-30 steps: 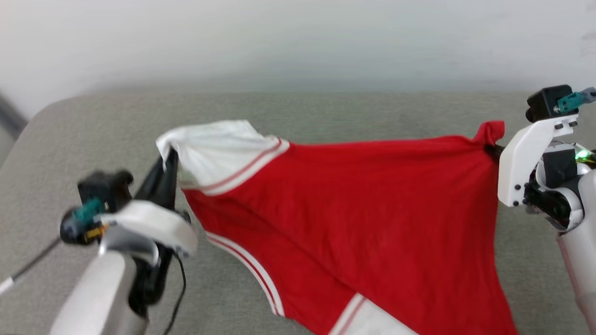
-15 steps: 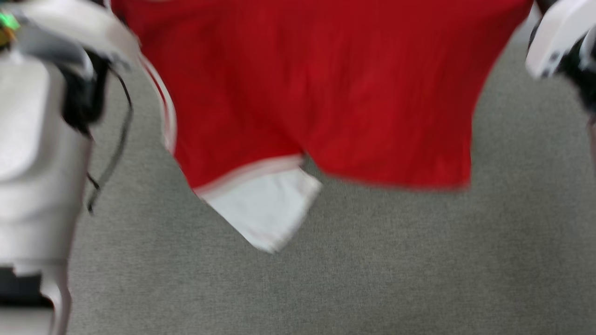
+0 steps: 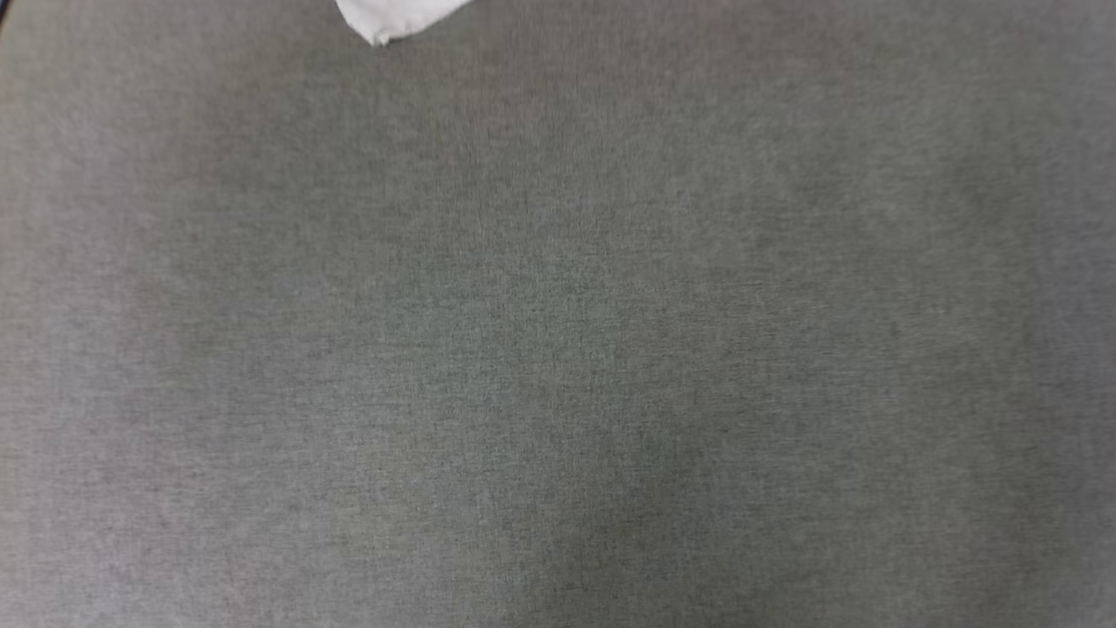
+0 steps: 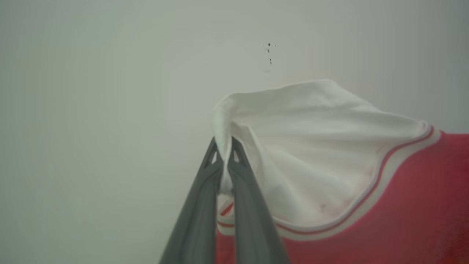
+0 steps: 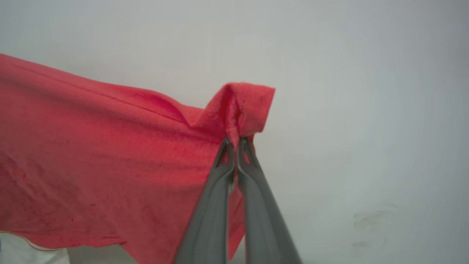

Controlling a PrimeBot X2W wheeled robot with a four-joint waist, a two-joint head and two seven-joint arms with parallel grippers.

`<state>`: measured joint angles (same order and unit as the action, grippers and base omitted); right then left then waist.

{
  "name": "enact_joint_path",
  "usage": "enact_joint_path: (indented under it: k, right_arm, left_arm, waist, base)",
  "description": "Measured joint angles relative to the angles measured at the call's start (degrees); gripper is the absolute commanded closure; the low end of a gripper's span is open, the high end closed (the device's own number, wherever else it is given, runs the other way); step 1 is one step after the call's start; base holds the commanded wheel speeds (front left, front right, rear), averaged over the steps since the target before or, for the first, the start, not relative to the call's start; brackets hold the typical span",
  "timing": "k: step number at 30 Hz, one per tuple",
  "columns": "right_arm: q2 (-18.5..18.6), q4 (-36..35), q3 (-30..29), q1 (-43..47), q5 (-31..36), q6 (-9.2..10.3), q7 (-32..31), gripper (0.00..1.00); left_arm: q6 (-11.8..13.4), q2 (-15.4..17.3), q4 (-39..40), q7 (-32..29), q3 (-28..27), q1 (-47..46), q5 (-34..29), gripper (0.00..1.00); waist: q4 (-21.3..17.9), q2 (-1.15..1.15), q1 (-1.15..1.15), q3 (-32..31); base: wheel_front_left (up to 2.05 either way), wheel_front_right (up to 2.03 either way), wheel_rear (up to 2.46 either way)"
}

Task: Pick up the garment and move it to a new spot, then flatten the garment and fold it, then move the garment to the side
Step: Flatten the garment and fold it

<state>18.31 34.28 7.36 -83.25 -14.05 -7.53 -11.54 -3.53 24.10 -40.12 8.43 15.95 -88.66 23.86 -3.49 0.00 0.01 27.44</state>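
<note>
The garment hangs in the air between my two grippers. In the left wrist view my left gripper (image 4: pixel 223 141) is shut on the edge of its white sleeve (image 4: pixel 322 146), with red-and-white stripe trim and red cloth (image 4: pixel 421 205) beyond. In the right wrist view my right gripper (image 5: pixel 234 141) is shut on a bunched corner of the garment (image 5: pixel 110 146), whose red cloth stretches away to the left. In the head view a white tip of the garment (image 3: pixel 392 17) pokes in at the top edge, above the grey fabric surface (image 3: pixel 558 349).
A plain pale wall (image 4: pixel 110 91) stands behind the garment in both wrist views. The grey fabric surface spreads wide below in the head view.
The head camera has swung down, so the garment and both arms have slid out of the top of that view, leaving just a white sleeve tip. Both grips look unchanged.
</note>
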Motion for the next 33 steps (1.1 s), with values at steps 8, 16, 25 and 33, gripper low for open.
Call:
enact_joint_path:
  k: [8, 16, 25, 33]
  right_arm:
    - [-1.94, 7.42, 3.45, -1.16, -1.96, 0.01, 2.68, 1.00]
    - [-3.15, 14.47, 8.62, 3.87, -5.48, 0.01, 5.20, 1.00]
    - [-1.83, 14.48, 14.52, 21.60, -11.95, 0.01, 8.18, 1.00]
    - [2.01, 6.44, 17.03, 42.22, -16.16, -0.01, 6.81, 1.00]
  left_arm:
    - [-1.99, -1.77, -9.09, 1.40, 1.11, -1.94, 1.41, 1.00]
    - [-3.59, -3.50, -17.78, 3.76, 0.04, 5.80, 7.31, 1.00]
    - [-3.89, -4.67, -16.12, 6.33, 2.58, 28.11, 12.59, 1.00]
    - [-2.75, -4.11, -5.12, 6.46, 1.70, 53.77, 15.21, 1.00]
  waist:
    - [1.03, 0.00, 0.00, 5.85]
    - [1.82, 0.00, 0.00, 5.84]
    - [2.20, 0.00, 0.00, -2.29]
    - [2.70, 0.00, -0.01, -12.74]
  base:
    - [0.00, 0.00, 0.00]
    - [0.00, 0.00, 0.00]
    - [0.00, 0.00, 0.00]
    - [0.00, 0.00, 0.00]
